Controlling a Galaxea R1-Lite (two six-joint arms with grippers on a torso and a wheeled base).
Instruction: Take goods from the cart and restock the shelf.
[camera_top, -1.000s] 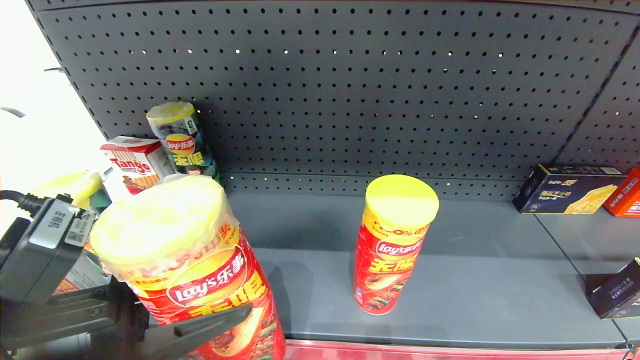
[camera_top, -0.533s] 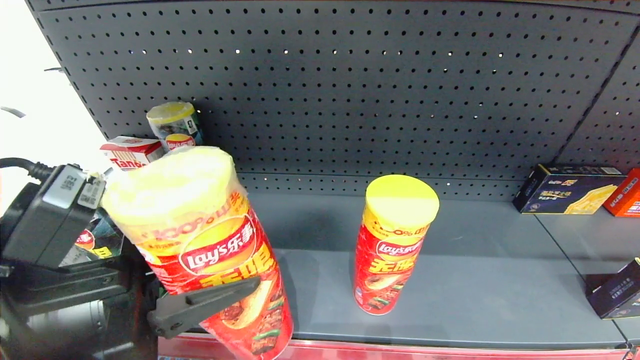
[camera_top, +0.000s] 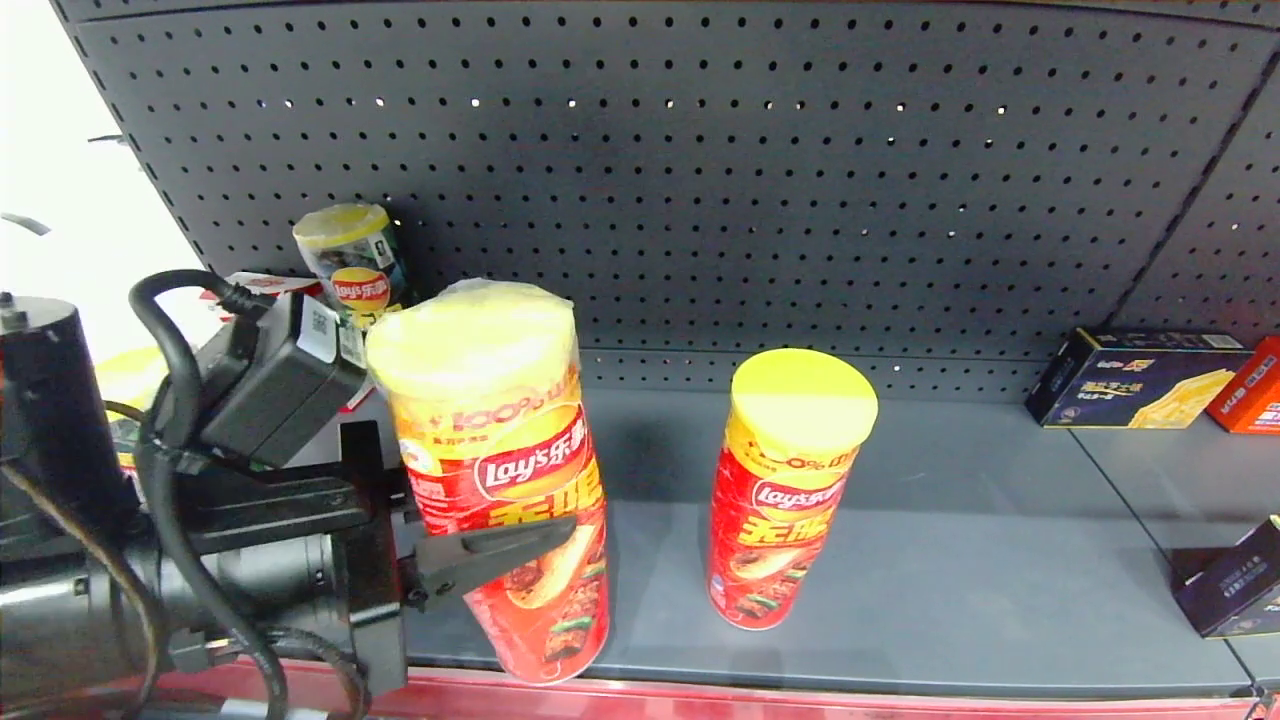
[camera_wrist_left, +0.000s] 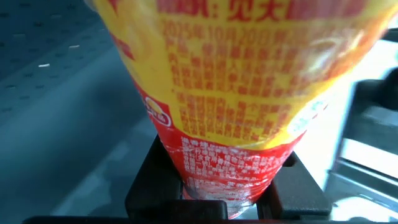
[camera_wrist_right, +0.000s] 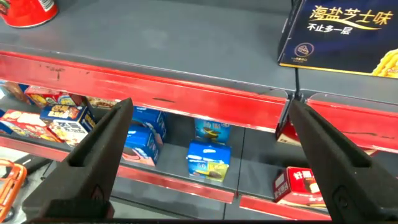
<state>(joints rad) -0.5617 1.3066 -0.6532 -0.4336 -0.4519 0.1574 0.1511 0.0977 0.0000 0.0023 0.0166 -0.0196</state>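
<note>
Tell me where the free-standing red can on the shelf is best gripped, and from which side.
Grip the free-standing can around its middle, a pincer coming level from the open front of the shelf. It stands upright, its round wall bare on both sides with a gap to the held can, and the back panel closes off the rear.

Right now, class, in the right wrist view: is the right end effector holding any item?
No, the right end effector is open, its fingers spread wide with nothing between them but the red shelf edge beyond.
</note>
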